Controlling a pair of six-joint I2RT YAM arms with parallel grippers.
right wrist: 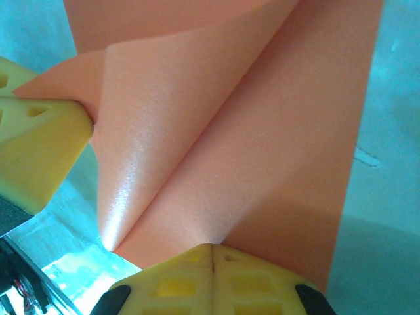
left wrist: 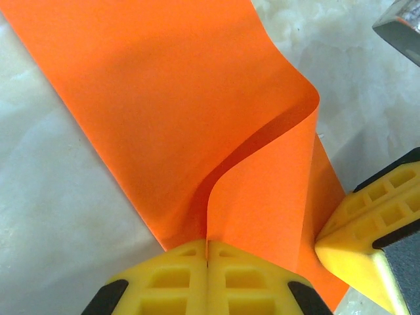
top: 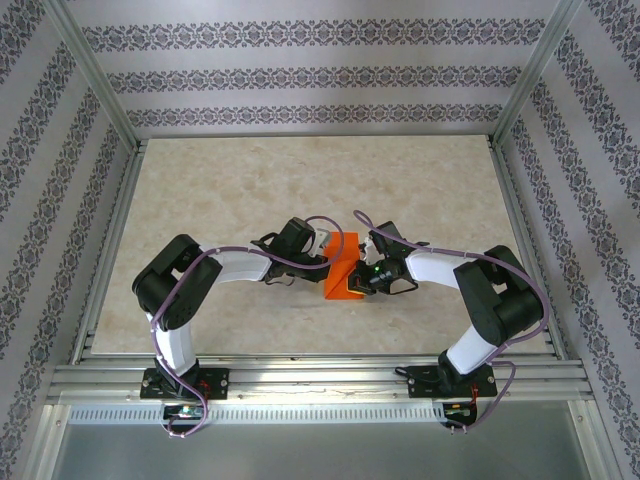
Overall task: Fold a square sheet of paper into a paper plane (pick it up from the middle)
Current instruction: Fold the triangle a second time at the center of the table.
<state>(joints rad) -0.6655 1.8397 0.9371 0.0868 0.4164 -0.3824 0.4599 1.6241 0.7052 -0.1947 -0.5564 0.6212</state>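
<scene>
**Both jaws clenched at the orange sheet at mid-worktop**

Near edge: both arm bases are bolted to the aluminium rail (top: 320, 385). The left arm (top: 235, 265) and right arm (top: 445, 268) bend inward, and their wrists meet over the middle of the worktop (top: 250, 190).

Left jaws: clenched. The yellow left fingers (left wrist: 174, 279) press together with no gap and pinch the sheet (left wrist: 164, 111) at its near edge. A flap rises from this pinch and curls over to the right, its underside in shadow. The rest of the sheet lies flat on the worktop beyond. In the left wrist view, one yellow finger of the right arm sits at the lower right, touching the sheet's edge.

Right jaws: clenched. The right fingers (right wrist: 177, 282) are pressed together and rest on top of the sheet at the bottom of the right wrist view. A soft ridge runs diagonally away from this spot. At the left of that view, a left finger holds the tip of the raised flap.

Sheet position: seen from above, it sits between the two wrists near the centre of the worktop. One part lies on the surface and another part is lifted and bent. The exact fold line cannot be told from above.

Far side: the pale marbled worktop runs back to the patterned walls (top: 320, 80).
</scene>
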